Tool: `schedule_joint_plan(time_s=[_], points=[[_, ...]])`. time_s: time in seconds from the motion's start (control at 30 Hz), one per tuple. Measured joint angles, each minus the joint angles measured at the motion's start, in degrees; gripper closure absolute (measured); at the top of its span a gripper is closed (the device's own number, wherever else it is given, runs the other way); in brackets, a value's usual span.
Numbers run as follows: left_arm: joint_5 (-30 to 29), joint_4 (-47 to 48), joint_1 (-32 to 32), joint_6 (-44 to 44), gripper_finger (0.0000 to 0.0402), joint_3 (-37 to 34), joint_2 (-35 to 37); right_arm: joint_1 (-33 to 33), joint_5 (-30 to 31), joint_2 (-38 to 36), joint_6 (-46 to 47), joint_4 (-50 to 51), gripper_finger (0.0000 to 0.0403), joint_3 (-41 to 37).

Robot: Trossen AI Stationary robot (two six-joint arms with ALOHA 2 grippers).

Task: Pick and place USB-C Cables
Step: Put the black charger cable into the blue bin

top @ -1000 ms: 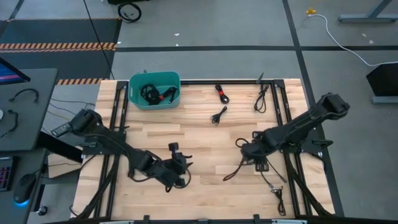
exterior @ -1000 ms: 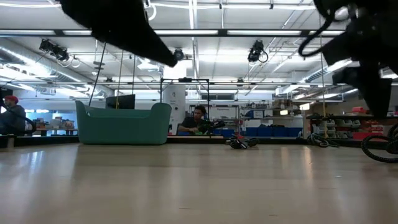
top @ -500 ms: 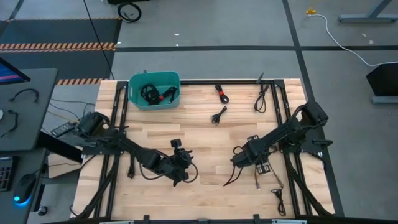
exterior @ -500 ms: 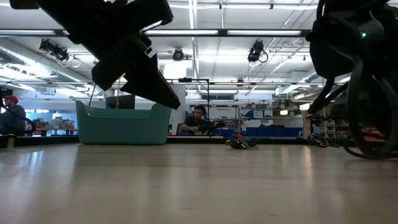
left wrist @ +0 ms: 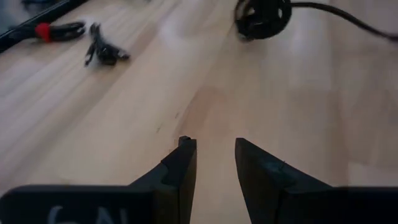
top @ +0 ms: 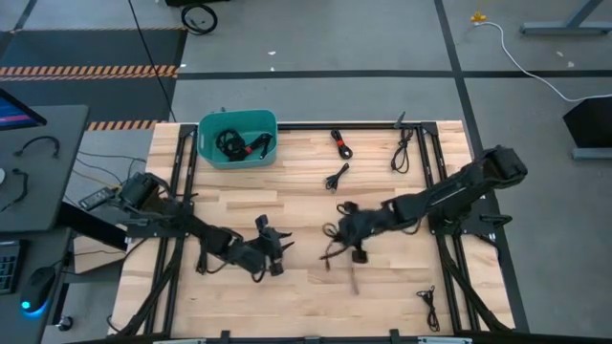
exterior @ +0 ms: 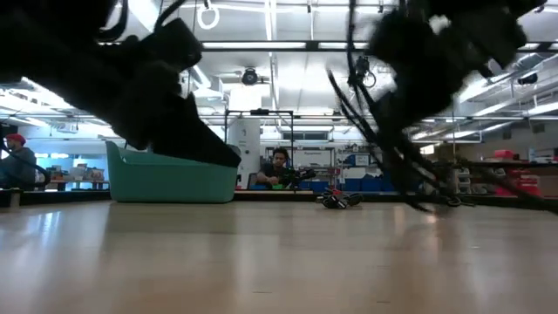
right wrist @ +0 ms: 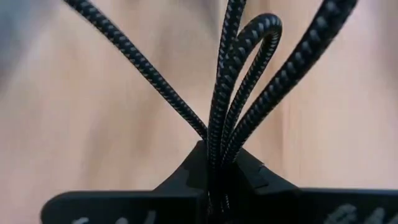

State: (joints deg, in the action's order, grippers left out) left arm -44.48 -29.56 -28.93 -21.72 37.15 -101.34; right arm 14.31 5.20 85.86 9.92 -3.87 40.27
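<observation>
My right pincer carries a limp cable over mid-table.

My right pincer (top: pixel 346 232) is clamped on a braided black cable (right wrist: pixel 231 93), strands bunched between the fingers, loose ends drooping (top: pixel 330 254). It looks light, soft and floppy, so I judge a bunched grip best. My left pincer (left wrist: pixel 213 163) hangs narrowly parted over bare table (top: pixel 306 205), holding nothing. Other cables lie far right (top: pixel 340 143), some in the teal bin (top: pixel 237 121) at far left.
</observation>
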Motion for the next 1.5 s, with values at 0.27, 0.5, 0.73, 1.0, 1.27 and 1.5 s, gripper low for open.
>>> schedule_joint_plan(time_s=[0.27, 0.5, 0.73, 1.0, 1.27, 1.5], points=[[1.01, -16.86, 1.11, 8.73, 0.0284, -3.03, 0.04, -3.77, -6.85, 5.84, -5.22, -46.59, 0.0373, -2.92], [9.66, -28.23, 5.31, 18.27, 0.0225, -2.94, 0.09, -5.21, -14.86, 13.79, -5.67, -62.07, 0.0373, -2.00], [12.45, -30.95, 5.94, 23.66, 0.0127, -3.04, 0.07, -5.58, -16.25, 13.40, -6.18, -58.99, 0.0373, -2.13], [18.09, -31.73, 7.16, 25.71, 0.0133, -0.07, 0.07, -5.56, -14.00, 13.26, -8.21, -58.67, 0.0373, -2.17], [18.53, -26.94, 8.81, 26.24, 0.0233, 2.73, 0.07, -5.56, -13.96, 13.26, -7.82, -58.87, 0.0373, -2.21], [17.65, -27.12, 7.63, 25.63, 0.0325, 2.86, 0.07, -5.56, -14.20, 12.94, -6.70, -58.91, 0.0270, -2.12]])
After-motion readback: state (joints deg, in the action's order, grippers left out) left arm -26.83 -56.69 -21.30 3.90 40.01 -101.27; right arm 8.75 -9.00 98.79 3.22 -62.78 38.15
